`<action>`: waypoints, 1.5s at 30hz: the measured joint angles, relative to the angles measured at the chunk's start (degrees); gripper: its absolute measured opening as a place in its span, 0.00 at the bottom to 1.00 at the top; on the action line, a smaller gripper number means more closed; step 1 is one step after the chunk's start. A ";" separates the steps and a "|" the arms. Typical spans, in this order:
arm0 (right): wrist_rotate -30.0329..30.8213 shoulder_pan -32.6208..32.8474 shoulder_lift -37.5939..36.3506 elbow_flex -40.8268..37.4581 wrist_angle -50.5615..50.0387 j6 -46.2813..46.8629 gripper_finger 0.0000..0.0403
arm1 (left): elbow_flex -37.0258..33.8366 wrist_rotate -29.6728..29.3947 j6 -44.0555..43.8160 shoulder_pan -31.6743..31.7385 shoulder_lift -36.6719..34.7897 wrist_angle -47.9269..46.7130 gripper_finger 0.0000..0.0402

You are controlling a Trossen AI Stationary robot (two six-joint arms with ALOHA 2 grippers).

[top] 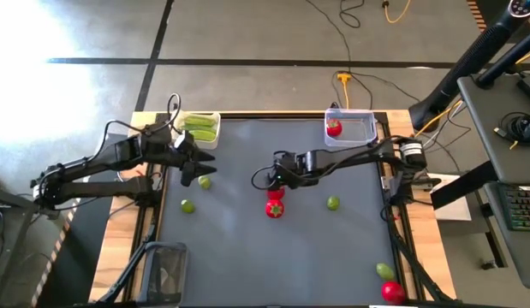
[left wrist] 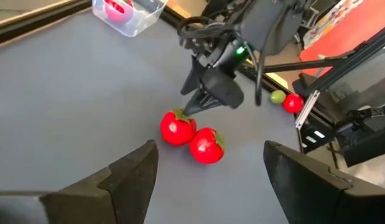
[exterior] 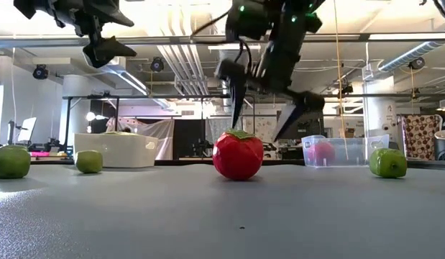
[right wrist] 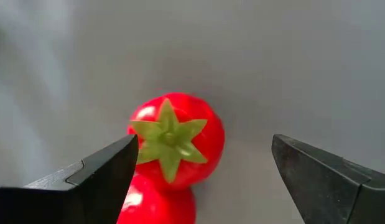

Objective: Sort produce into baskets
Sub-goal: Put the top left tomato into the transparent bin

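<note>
Overhead, the right pincer (top: 276,183) hides one strawberry (right wrist: 175,140); its wrist view shows it wide open, empty.

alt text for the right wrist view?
The right gripper, fingers open, hovers over a red strawberry with a green top on the grey table; a second strawberry lies against it, partly hidden.

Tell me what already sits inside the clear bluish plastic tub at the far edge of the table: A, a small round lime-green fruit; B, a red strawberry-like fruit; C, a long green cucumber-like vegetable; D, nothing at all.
B: the high view shows one red strawberry-like fruit lying inside the clear bluish plastic tub, with no green piece in it.
</note>
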 joint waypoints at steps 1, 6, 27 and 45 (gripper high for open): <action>-0.17 0.04 0.82 0.00 0.15 0.06 0.90 | 0.00 -0.01 -0.33 -0.04 0.29 0.03 0.68; -3.06 0.11 3.99 0.00 6.83 -1.67 0.90 | -0.04 -0.02 -1.82 -0.51 1.00 0.07 0.68; -3.17 0.22 3.69 0.00 10.26 -38.71 0.90 | -0.11 -0.09 -3.83 -2.21 0.54 -0.71 0.68; -4.73 -0.80 6.38 -2.25 12.22 -61.59 0.84 | -0.26 -6.13 -3.74 -2.19 0.72 -0.84 0.68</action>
